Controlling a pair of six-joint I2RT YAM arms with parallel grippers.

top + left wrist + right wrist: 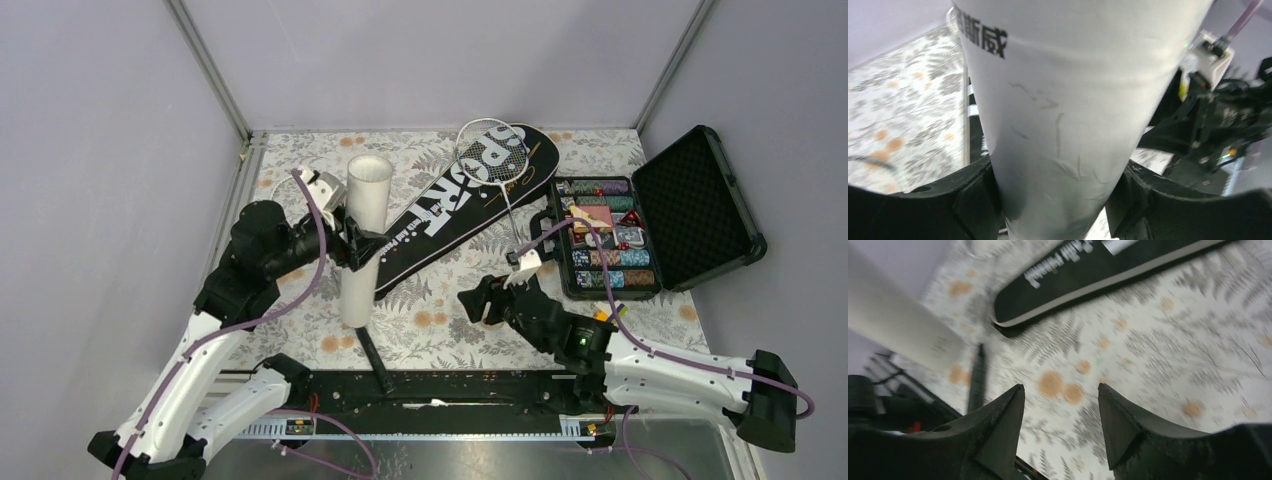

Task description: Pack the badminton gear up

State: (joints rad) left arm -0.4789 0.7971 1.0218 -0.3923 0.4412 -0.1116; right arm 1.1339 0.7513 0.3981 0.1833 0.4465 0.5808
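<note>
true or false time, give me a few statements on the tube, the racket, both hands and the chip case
The left hand grips the tube. True.
A racket lies with its head on the bag. True.
The right hand holds a racket. False: it is open and empty, over the table.
The case is shut. False: its lid is open.
</note>
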